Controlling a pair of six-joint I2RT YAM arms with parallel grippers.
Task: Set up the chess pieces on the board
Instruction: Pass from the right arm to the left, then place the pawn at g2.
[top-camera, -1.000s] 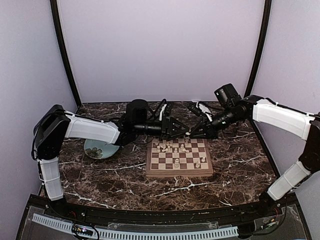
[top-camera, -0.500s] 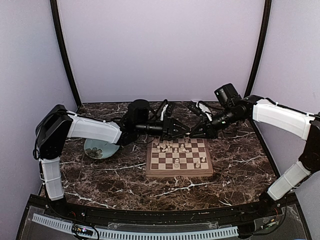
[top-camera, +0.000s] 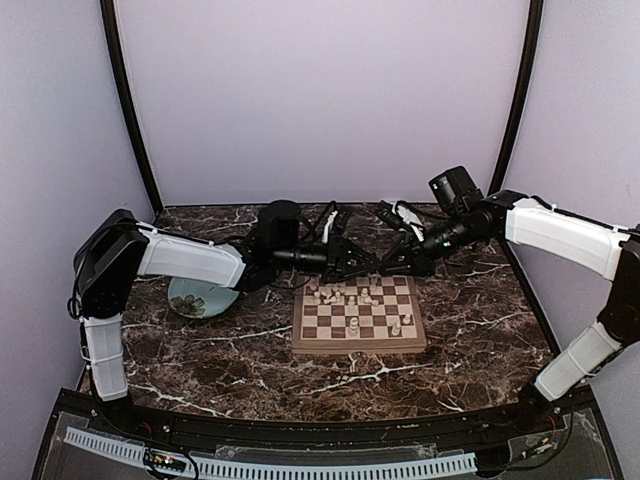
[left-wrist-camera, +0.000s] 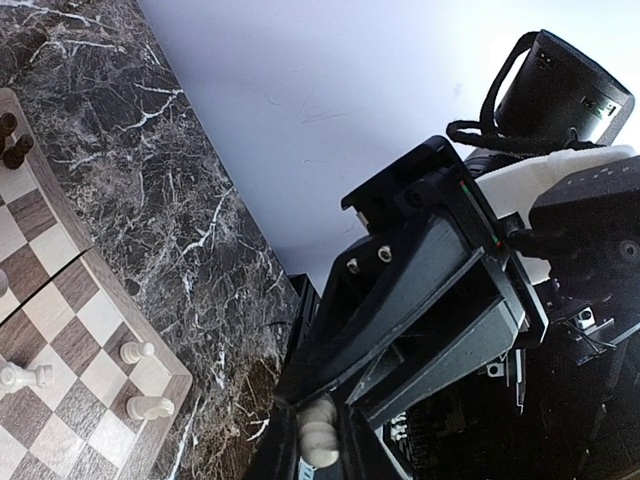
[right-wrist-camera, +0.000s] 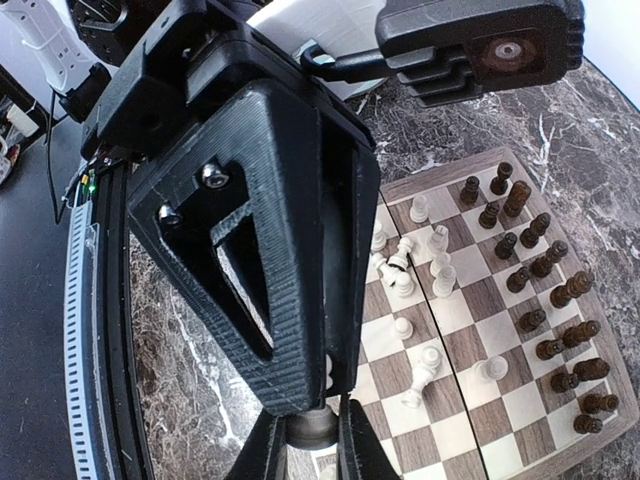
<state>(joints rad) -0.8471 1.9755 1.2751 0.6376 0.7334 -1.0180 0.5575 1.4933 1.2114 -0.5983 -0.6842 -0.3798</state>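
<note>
Narrowed over the last second, the left gripper (top-camera: 366, 268) is now seen closed round a cream piece (left-wrist-camera: 321, 442), held in the air by the far edge of the board (top-camera: 358, 346). The right gripper (top-camera: 388, 267) is met there tip to tip. It is nearly closed and seems clamped on the same piece, whose base shows dark between its fingers (right-wrist-camera: 357, 450). A handover is judged to be under way, with release by the right gripper called for next. Dark pieces (right-wrist-camera: 545, 300) are ranked along one edge, while cream pieces (right-wrist-camera: 405, 285) are scattered, some toppled. The board is carried by a dark marbled desk (top-camera: 200, 350), with a teal plate (top-camera: 195, 298) to its left and lilac walls (top-camera: 320, 100) behind.
</note>
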